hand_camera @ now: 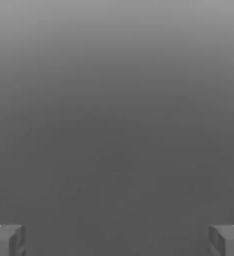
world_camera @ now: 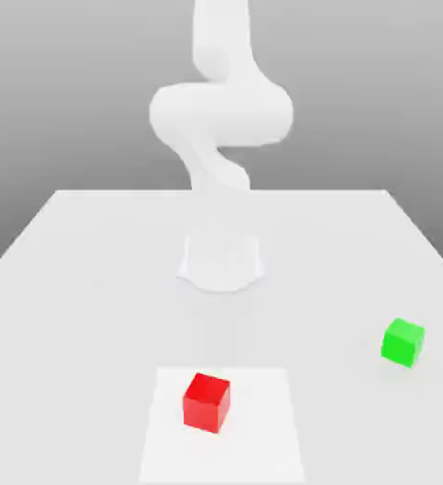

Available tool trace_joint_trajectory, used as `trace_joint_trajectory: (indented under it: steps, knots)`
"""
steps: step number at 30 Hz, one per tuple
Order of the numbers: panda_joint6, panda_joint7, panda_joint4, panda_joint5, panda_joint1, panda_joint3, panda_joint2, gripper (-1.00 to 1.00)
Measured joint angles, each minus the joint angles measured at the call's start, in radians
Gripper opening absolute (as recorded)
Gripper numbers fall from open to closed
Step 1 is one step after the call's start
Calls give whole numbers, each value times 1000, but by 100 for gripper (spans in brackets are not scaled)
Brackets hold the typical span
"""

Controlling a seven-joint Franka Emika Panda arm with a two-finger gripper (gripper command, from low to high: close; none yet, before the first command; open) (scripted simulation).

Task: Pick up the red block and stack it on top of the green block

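A broad, pale, matte surface (world_camera: 83, 284) fills the lower part of the exterior view, its far edge running straight across below a plain grey backdrop that shades from lighter at the top to darker toward the horizon. No walls, furniture or fittings break that backdrop. Near the front edge, at about 6 o'clock from the surface's centre, lies a slightly brighter square patch (world_camera: 263, 436), and the red block (world_camera: 206, 402) sits on it, turned a little so one corner faces the camera. At about 12 o'clock from the red block stands the arm's round white base (world_camera: 221, 261), planted on the surface toward its far side, with the white arm (world_camera: 221, 114) curving up from it and out past the top of the picture. Over toward the exterior view's right, at about 2 o'clock from the red block and well apart from it, the green block (world_camera: 402, 342) rests directly on the surface, outside the bright patch. In the hand view the gripper (hand_camera: 117, 240) looks out at an even grey field; its two grey fingers (hand_camera: 6, 240) stand at opposite edges, spread wide apart, with nothing between them.
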Motion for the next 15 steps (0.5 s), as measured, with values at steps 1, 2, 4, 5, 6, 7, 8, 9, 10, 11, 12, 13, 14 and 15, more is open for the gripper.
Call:
trace_joint_trajectory:
  steps: [1,2,4,5,6,7,8,9,10,11,12,13,14,15]
  knots:
    - [23,13,-21,2,-5,2,41,0]
    - [45,24,-41,4,-10,5,80,0]
    - [87,48,-80,6,-18,9,155,0]
    - [108,60,-98,7,-22,11,191,0]
    - [128,72,-117,7,-26,13,227,0]
    - [149,84,-136,7,-30,15,264,0]
    - [169,95,-155,8,-34,17,300,0]
    - [190,108,-174,8,-37,19,336,0]
    - [210,120,-193,8,-41,20,373,0]
    - [231,133,-211,7,-44,22,409,0]
    - [251,145,-230,7,-48,24,445,0]
    - [272,158,-249,6,-52,25,481,0]
    - [292,171,-268,5,-55,27,518,0]
    - [312,183,-287,5,-58,28,554,0]
